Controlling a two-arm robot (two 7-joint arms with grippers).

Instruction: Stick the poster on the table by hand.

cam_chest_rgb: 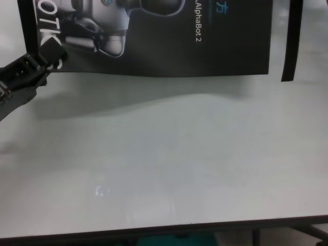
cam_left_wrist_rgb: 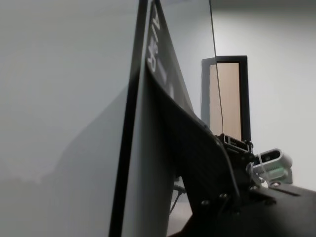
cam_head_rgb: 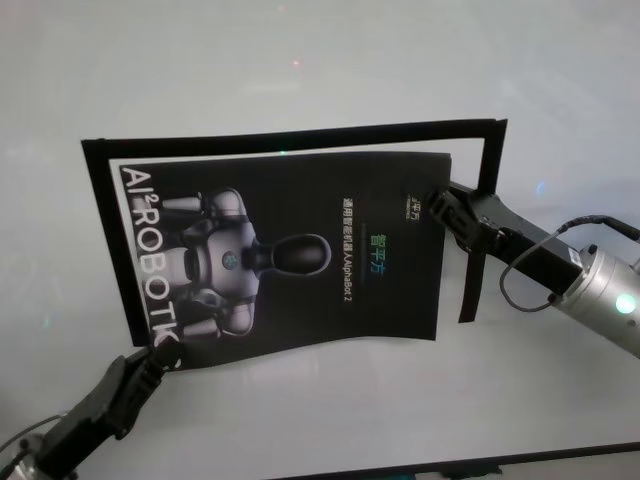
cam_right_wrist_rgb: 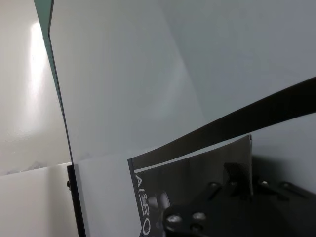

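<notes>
Poster: held up over the white tabletop, inside black tape strips.
Left end effector: pinching its near-left corner.
Right end effector: clamped on its far-right corner.

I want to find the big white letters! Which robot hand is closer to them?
Left. The left hand grips the glossy black poster corner beside the letters; the right hand holds the opposite edge.

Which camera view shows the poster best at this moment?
The head view: the whole poster shows there, with the left gripper at its near left corner and the right gripper at its far right corner. The chest view shows only its near part, and both wrist views show it edge-on or partly.
</notes>
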